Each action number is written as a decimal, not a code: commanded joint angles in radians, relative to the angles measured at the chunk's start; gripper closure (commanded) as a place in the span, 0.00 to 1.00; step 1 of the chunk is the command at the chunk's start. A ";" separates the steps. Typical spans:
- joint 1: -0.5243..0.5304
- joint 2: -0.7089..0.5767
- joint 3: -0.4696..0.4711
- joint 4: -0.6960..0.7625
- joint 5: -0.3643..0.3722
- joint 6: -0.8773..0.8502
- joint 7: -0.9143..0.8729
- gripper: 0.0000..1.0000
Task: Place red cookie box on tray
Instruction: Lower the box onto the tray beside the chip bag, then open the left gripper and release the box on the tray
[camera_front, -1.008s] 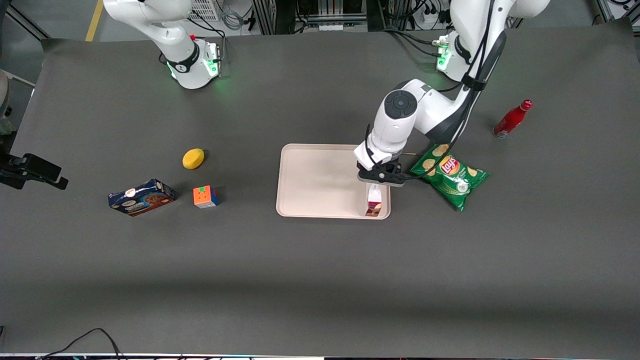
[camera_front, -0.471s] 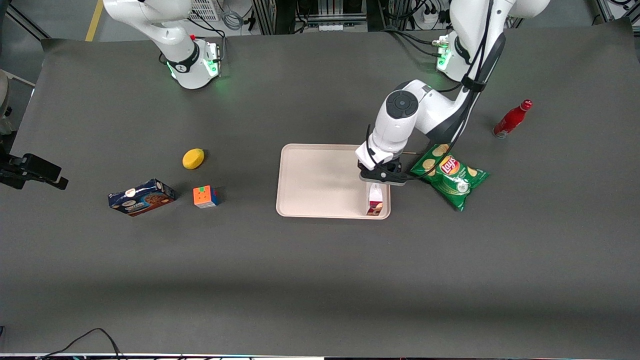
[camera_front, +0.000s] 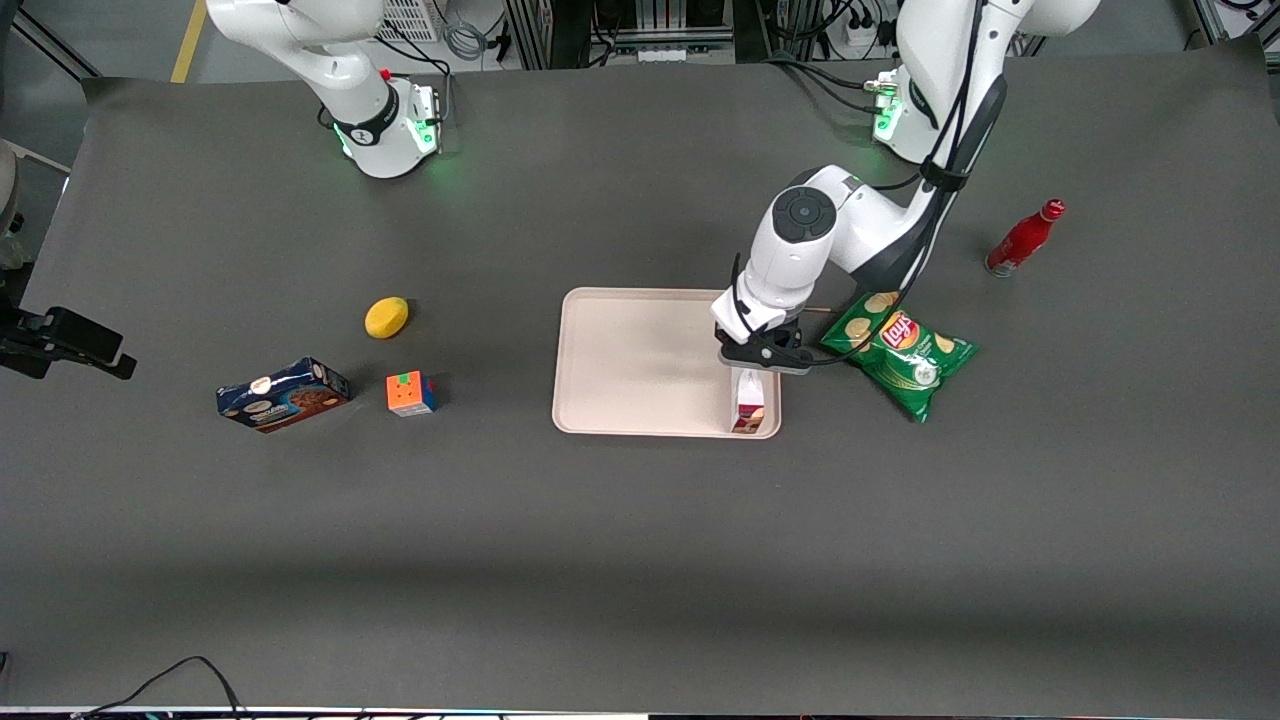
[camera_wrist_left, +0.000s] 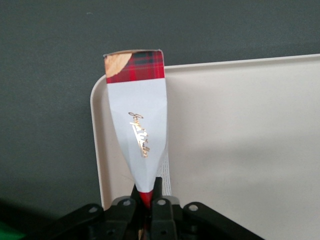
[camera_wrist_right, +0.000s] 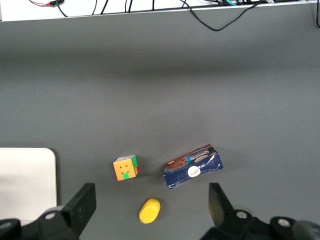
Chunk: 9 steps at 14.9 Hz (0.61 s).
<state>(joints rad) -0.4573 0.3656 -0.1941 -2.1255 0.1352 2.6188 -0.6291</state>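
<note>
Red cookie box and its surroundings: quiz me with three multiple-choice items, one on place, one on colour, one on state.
1. Where is the red cookie box?
A. on the chips bag
B. over the tray, at its edge toward the working arm's end
C. beside the lemon

2. What colour is the chips bag?
A. green
B. blue
C. orange

3. What is the gripper doing?
A. open above the cube
B. shut on nothing
C. shut on the box

Answers: 1 B, the front view shows it inside the rim; 2 A, green; 3 C, the wrist view shows the fingers pinching the box end.
</note>
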 joint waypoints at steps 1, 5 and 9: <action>0.002 -0.011 0.004 -0.004 0.018 0.015 -0.029 0.01; 0.003 -0.042 0.030 0.073 0.018 -0.028 -0.018 0.00; 0.022 -0.051 0.080 0.302 -0.005 -0.294 0.059 0.00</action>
<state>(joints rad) -0.4513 0.3310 -0.1458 -1.9837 0.1350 2.5200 -0.6277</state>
